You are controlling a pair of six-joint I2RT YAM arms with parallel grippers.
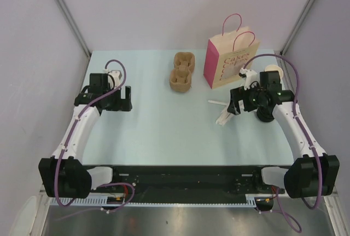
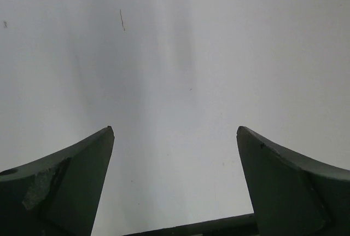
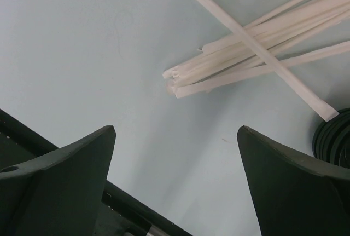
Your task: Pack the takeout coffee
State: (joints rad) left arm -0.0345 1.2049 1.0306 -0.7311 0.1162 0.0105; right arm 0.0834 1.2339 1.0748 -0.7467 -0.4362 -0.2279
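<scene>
The pink paper bag [image 1: 228, 59] with pink handles stands upright at the back right. A round black ridged lid [image 3: 334, 138] shows at the right edge of the right wrist view. In the top view it is a dark round shape [image 1: 266, 116] under the right arm. I cannot tell if it is the takeout coffee, as no brown cup body shows. My right gripper [image 1: 234, 107] [image 3: 176, 131] is open and empty, well above the table beside wrapped straws [image 3: 257, 55]. My left gripper [image 1: 124, 99] [image 2: 175, 132] is open and empty over bare table at the left.
A brown pulp cup carrier [image 1: 182, 72] lies at the back centre, left of the bag. Pale beige cups [image 1: 273, 72] stand behind the right arm. The wrapped straws also show in the top view [image 1: 223, 111], in front of the bag. Grey walls close the back and sides.
</scene>
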